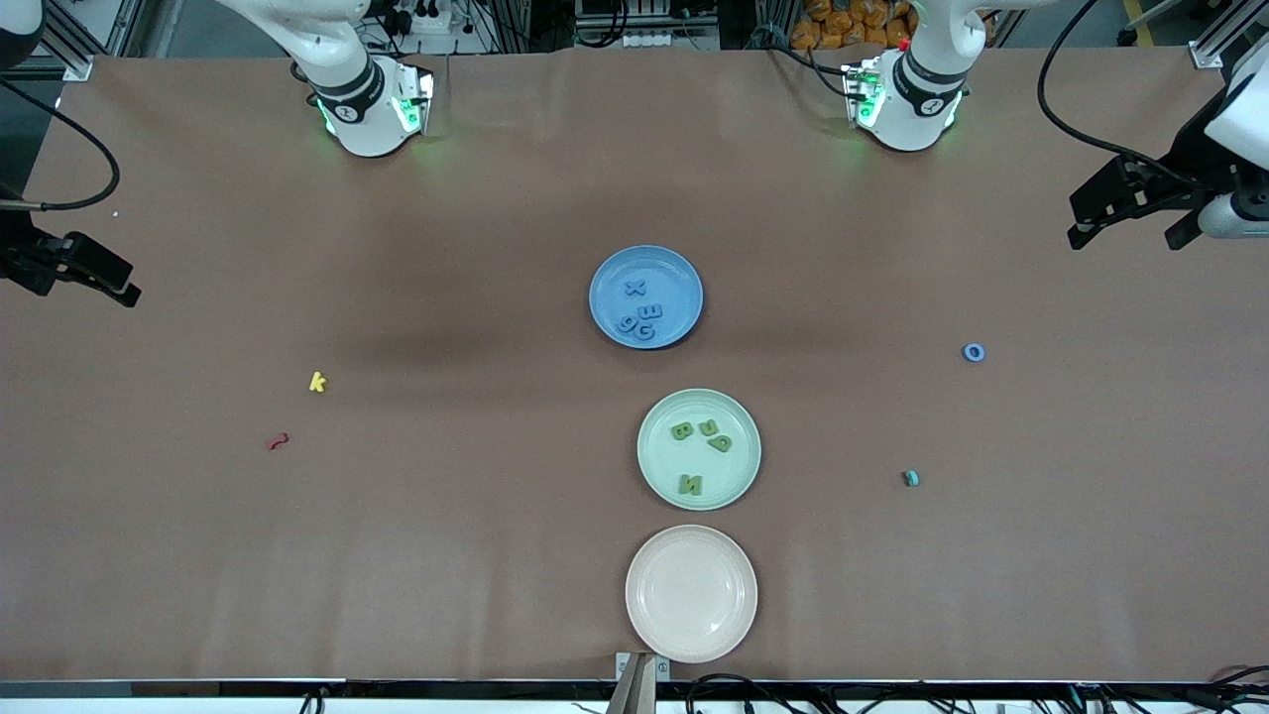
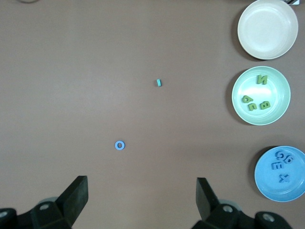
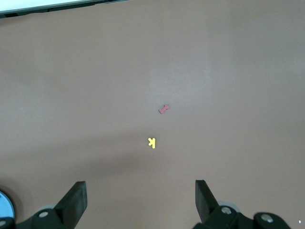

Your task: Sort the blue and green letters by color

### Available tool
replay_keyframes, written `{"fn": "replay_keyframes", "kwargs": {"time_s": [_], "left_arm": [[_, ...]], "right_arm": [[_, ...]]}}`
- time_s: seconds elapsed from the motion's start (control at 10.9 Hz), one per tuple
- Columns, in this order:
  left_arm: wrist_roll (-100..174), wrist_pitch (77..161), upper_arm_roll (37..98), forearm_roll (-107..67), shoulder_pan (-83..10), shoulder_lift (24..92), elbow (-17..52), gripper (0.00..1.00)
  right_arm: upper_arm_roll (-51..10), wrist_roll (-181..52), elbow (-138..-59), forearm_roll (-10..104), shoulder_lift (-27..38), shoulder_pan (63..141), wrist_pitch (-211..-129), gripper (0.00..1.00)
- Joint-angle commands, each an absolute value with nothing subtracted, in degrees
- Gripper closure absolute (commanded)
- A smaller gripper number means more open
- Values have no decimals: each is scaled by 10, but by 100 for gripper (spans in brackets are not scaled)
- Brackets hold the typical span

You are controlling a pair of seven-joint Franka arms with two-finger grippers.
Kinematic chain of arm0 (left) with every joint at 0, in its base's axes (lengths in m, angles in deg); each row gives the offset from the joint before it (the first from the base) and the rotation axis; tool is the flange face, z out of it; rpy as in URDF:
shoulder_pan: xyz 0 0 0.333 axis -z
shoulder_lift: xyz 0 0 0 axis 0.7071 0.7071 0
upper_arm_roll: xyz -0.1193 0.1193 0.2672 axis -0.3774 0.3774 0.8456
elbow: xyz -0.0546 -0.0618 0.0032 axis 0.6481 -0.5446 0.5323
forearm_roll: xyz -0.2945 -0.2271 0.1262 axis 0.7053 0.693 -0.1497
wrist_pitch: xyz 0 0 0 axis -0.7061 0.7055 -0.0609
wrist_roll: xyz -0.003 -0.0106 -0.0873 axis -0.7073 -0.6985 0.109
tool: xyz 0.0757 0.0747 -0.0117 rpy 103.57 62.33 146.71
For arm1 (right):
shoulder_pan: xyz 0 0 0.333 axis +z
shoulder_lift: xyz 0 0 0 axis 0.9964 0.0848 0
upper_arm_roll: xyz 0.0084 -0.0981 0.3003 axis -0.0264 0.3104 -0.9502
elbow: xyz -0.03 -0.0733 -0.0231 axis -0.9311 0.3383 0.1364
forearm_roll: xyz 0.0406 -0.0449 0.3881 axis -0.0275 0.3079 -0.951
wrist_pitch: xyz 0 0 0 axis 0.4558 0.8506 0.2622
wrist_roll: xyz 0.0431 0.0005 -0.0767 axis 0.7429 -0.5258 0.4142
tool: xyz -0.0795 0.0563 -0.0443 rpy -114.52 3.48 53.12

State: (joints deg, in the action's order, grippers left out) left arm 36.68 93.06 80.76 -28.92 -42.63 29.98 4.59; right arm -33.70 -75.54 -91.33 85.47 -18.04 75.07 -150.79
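Note:
Several blue letters (image 1: 639, 309) lie in the blue plate (image 1: 676, 281) at mid-table. Four olive-green letters (image 1: 699, 441) lie in the pale green plate (image 1: 739, 466), which is nearer the camera. A blue o (image 1: 974, 352) (image 2: 119, 145) lies alone on the table toward the left arm's end. My left gripper (image 1: 1125, 233) (image 2: 142, 191) hangs open and empty above that end, apart from the o. My right gripper (image 1: 99, 278) (image 3: 140, 193) hangs open and empty over the right arm's end.
An empty cream plate (image 1: 691, 593) sits nearest the camera. A tiny teal piece (image 1: 910, 478) lies nearer the camera than the o. A yellow k (image 1: 317, 382) and a red squiggle (image 1: 278, 441) lie toward the right arm's end.

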Motion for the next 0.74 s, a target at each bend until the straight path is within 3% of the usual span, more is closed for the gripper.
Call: {"fn": "replay_keyframes", "kwargs": {"time_s": [0.0,0.64], "left_arm": [[352,920,809,-282,-427,311,16,0],[342,920,810,-279,-428,311,17,0]], "right_arm": [[-339,-747,-917,846,-196,754,-1500,0],[-338,-746,-917,846,-197,767,-1501,0]]}}
